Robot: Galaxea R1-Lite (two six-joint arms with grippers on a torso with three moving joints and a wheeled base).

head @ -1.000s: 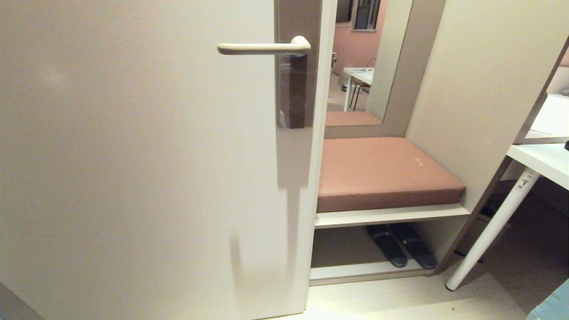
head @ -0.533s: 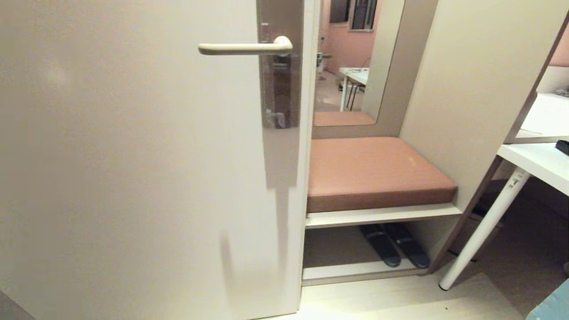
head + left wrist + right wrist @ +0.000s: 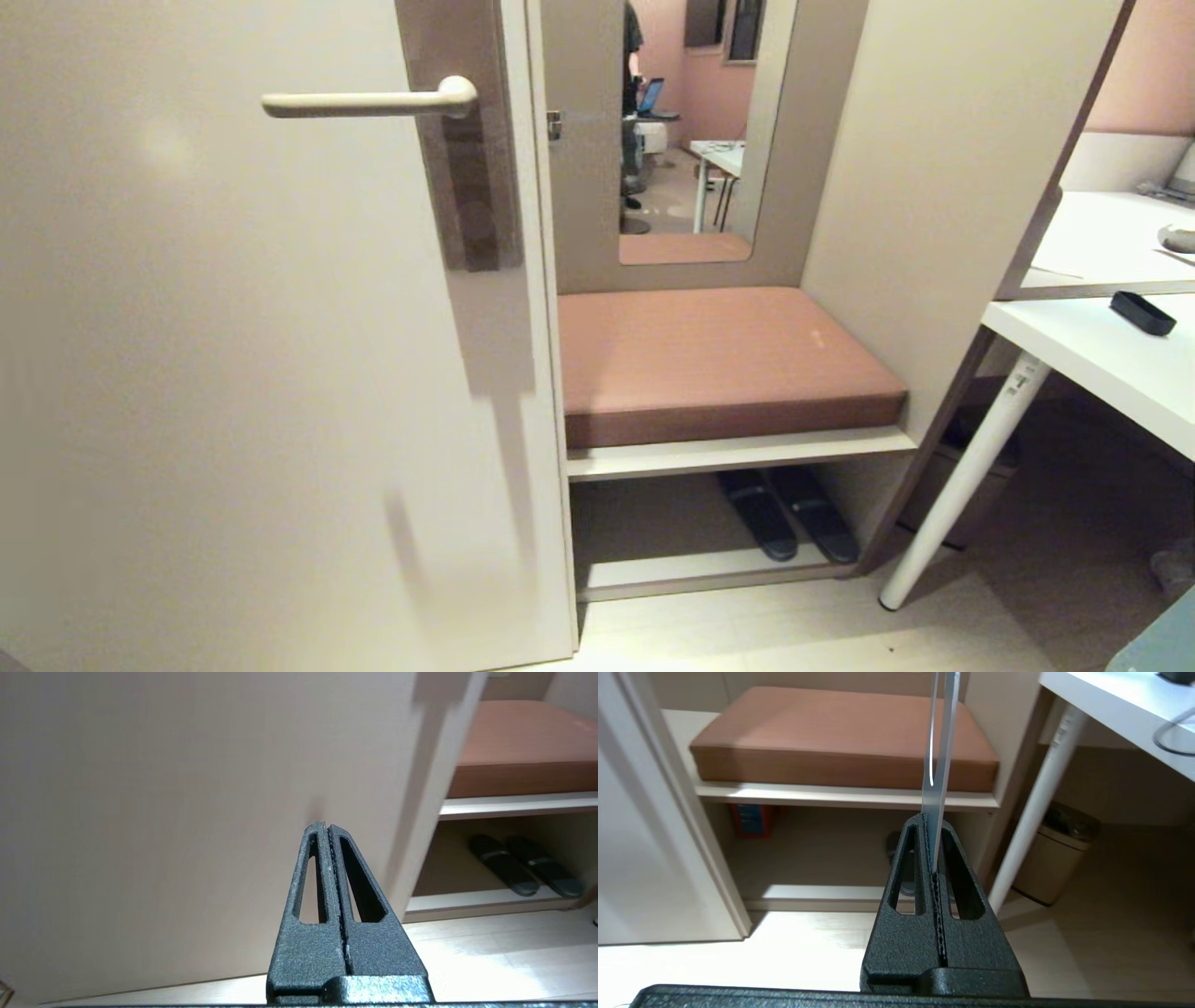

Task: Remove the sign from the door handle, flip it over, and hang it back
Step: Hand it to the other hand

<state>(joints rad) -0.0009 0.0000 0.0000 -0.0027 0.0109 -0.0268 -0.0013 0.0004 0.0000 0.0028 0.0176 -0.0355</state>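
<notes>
— Both grippers were closed when I looked. The left gripper (image 3: 329, 826) had its fingers pressed flat together on nothing, pointed at the lower part of the door (image 3: 233, 373). The right gripper (image 3: 931, 820) was clamped on the sign (image 3: 942, 756).

— So where was the sign, exactly?

— Standing up out of the right fingers, edge-on to that arm's camera, a thin pale strip in front of the bench cushion (image 3: 709, 355). It was well away from the door handle (image 3: 369, 103), which hung bare on its brownish backplate (image 3: 476, 205).

— Anything different from a second before?

— The robot's whole view had swung. The handle, the cushion and the slippers (image 3: 784, 523) below it all sat further left than they had, so the camera moved, not the things. More of the white desk (image 3: 1102, 364) had come into sight, and a person (image 3: 632, 56) now showed in the tall mirror above the bench.

— Could you read anything?

— No. The sign showed only its edge, so neither face could be read. A label on the desk leg (image 3: 1019, 378) was too small to make out.
</notes>
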